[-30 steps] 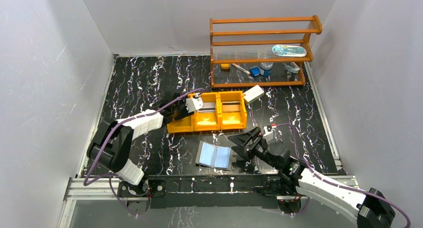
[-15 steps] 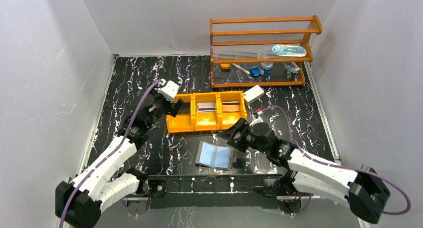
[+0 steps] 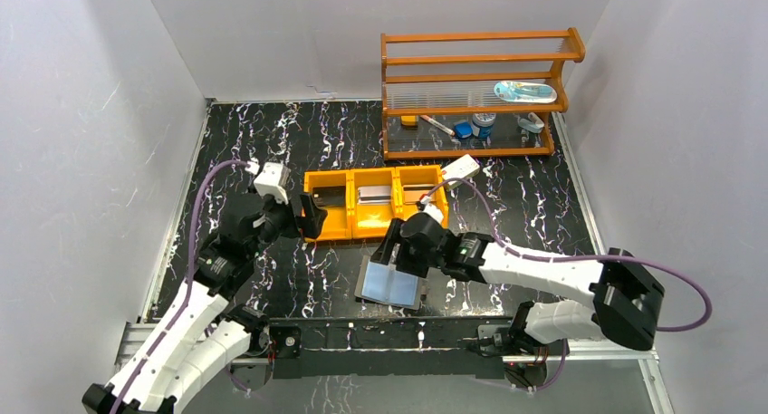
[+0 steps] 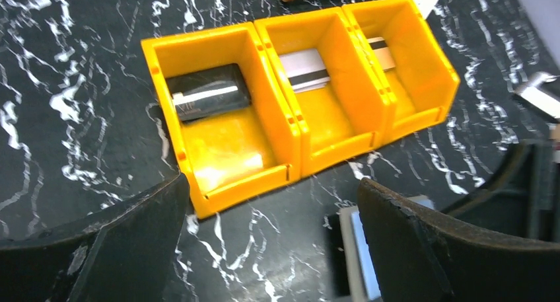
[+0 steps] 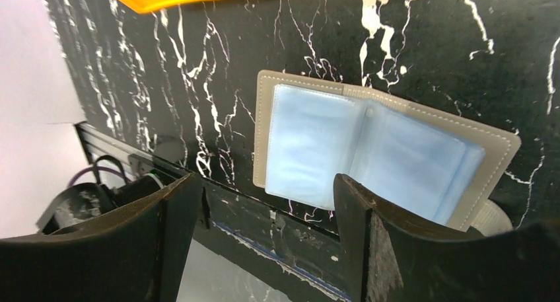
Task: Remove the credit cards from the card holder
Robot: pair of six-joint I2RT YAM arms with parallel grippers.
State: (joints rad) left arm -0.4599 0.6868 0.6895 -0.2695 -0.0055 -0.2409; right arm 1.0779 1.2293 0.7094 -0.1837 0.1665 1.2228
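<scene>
Three cards (image 4: 206, 98) lie in the orange tray (image 4: 274, 117), one per compartment; the wallet (image 5: 370, 153) lies open, seemingly empty, near the front edge of the bench (image 5: 462, 51). Left pincer (image 4: 272, 183) and right pincer (image 5: 264, 183) both gape, holding nothing. We judge a low sweep by the right one could shove the wallet off.

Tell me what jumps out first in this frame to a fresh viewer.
The bright orange three-compartment plastic tray sits mid-table, one thin flat card per bin: dark card left, silvery grey card middle, brownish card right. Nearer the arms, the thin grey folding wallet lies open, pale blue faces up, under the right arm's spread jaws. An orange-brown wooden rack stands far right.
</scene>
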